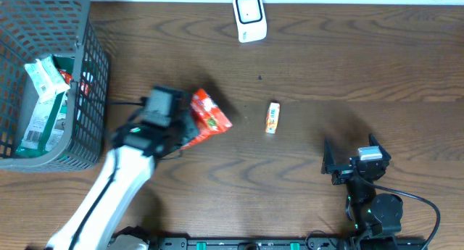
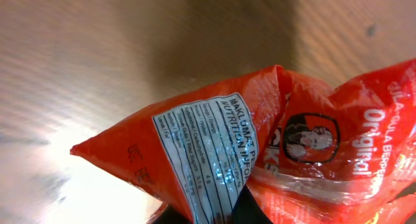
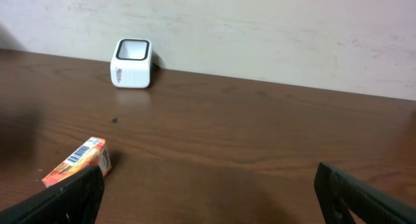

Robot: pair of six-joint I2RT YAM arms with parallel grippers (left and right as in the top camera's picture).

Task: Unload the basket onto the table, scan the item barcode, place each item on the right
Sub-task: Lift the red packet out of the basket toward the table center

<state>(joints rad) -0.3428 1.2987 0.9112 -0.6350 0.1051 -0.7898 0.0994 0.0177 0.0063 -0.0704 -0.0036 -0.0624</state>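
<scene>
Even indoor light, soft shadows on the dark desk (image 1: pixel 326 54), left wrist view blurred with glare on desk, overhead arm motion-smeared

A dark brown wooden table (image 1: pixel 326 76) is seen filling the scene, its wavy grain laid left to right; along the far edge a pale, off-white wall (image 3: pixel 273 36) is met, faintly scuffed and blotched; soft, even light is thrown over the wood; a bright glare is caught on the tabletop in the left wrist view.
</scene>
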